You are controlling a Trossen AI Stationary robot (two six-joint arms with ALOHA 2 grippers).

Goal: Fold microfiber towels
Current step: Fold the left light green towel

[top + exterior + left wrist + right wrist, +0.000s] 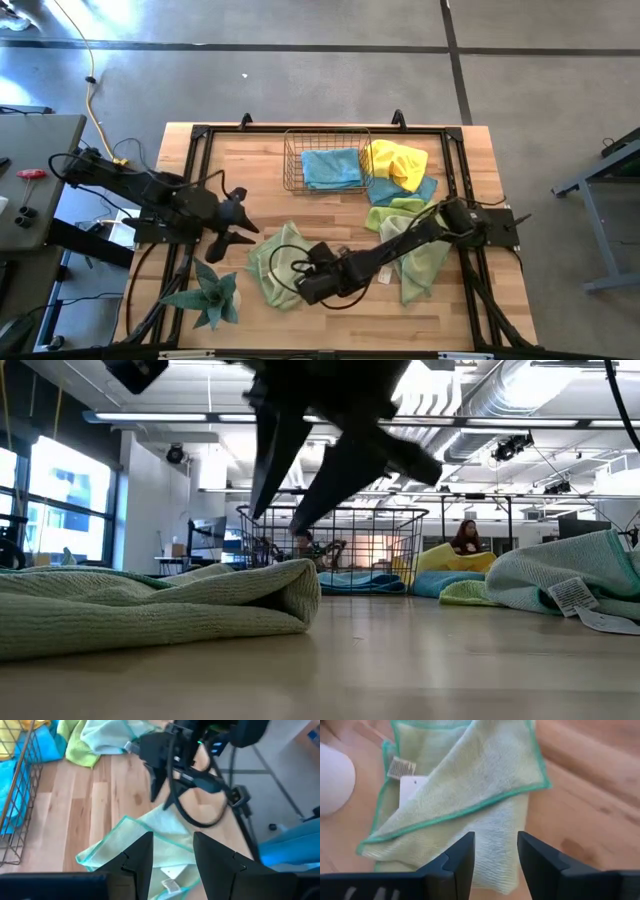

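Right gripper [303, 287], fingers apart and empty, hovers over the pale green towel [275, 262], which lies lower centre of the high view, partly folded with one corner laid over itself. Left gripper [240, 225], also parted, moves higher up beside it. One blue towel [332, 168] sits in the wire basket [291, 160]; an unfolded heap [405, 200] at right seems left to do.

Dark jointed arms [400, 250], black cables, tapered fingers [457, 865]

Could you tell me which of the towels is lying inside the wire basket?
The light blue towel; it alone sits inside the wire basket, while the others lie on the table.
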